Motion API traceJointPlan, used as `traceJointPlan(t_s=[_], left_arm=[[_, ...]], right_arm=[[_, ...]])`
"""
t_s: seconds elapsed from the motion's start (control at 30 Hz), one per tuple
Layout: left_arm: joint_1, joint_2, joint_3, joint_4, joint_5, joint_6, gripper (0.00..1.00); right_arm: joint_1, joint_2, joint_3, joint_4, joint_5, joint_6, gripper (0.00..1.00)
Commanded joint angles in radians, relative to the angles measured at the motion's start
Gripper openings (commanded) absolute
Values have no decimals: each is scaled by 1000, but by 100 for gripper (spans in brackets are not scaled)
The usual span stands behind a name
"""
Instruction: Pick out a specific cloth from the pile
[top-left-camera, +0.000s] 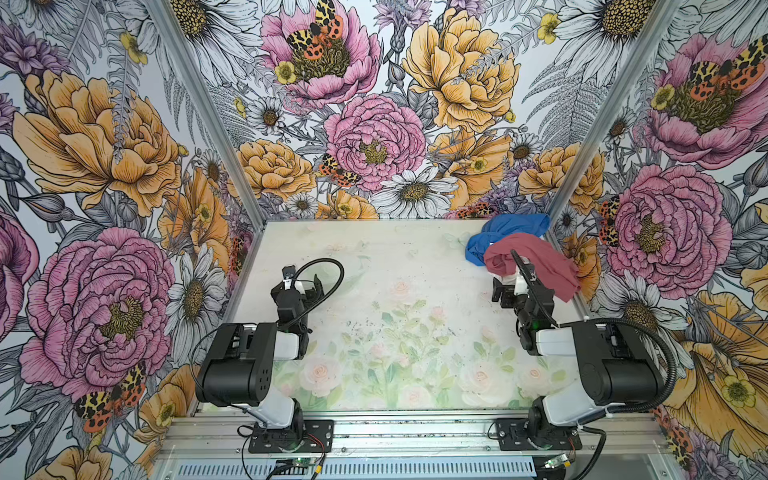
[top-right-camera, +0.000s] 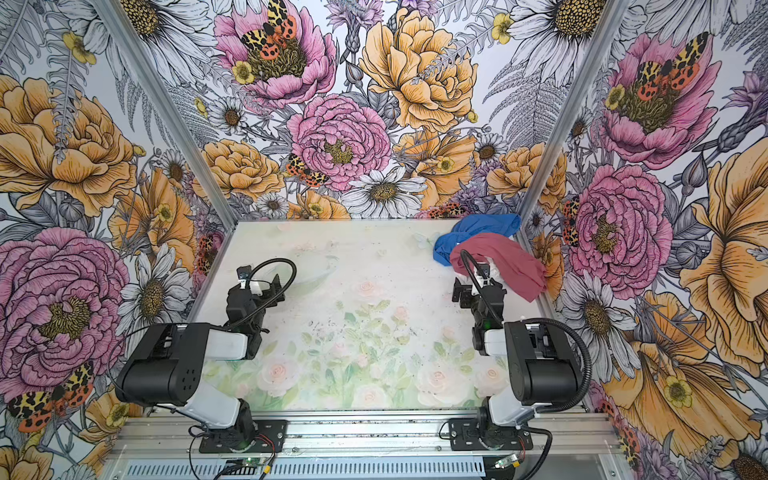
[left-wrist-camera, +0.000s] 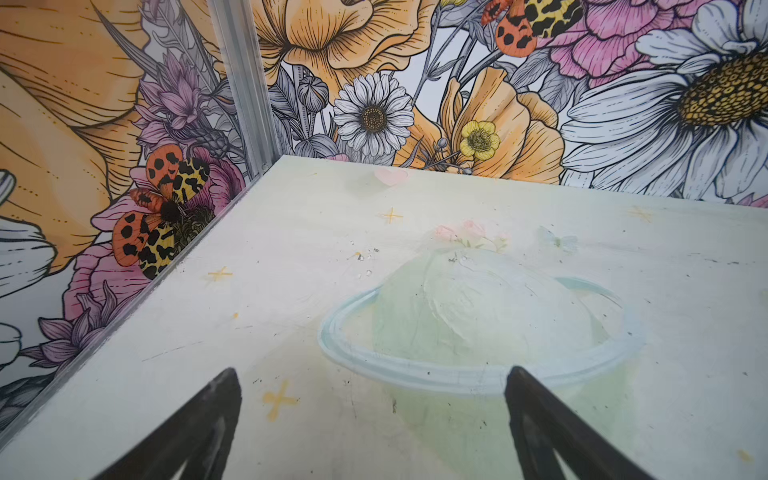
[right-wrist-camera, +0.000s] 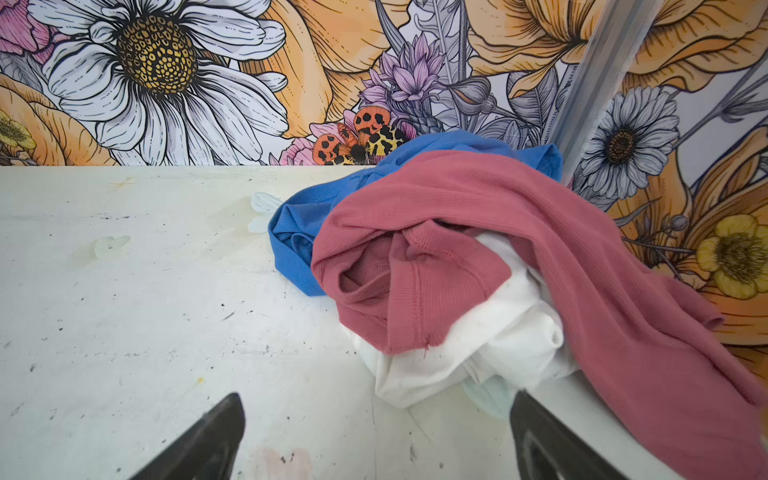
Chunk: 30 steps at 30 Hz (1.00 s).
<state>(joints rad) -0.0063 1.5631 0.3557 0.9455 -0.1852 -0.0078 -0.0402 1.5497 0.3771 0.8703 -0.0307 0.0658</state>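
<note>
We are only starting: the white cloth lies under the maroon cloth; left fingers and right fingers gape empty.

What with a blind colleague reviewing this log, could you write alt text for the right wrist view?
A pile of cloths sits on the table by the floral wall: a red-maroon cloth draped over a white cloth, a blue cloth behind. The open right hand points toward it, holding nothing.
</note>
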Motion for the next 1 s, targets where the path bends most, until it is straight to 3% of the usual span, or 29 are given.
traceJointPlan(t_s=[0.0,0.97], left_arm=[[-3,-9,17,3,26,15,99],[29,-56,-6,14,117,5,99]], right_arm=[[-5,-11,16,5,11,12,99],[-6,-49,-16,41,14,13,97]])
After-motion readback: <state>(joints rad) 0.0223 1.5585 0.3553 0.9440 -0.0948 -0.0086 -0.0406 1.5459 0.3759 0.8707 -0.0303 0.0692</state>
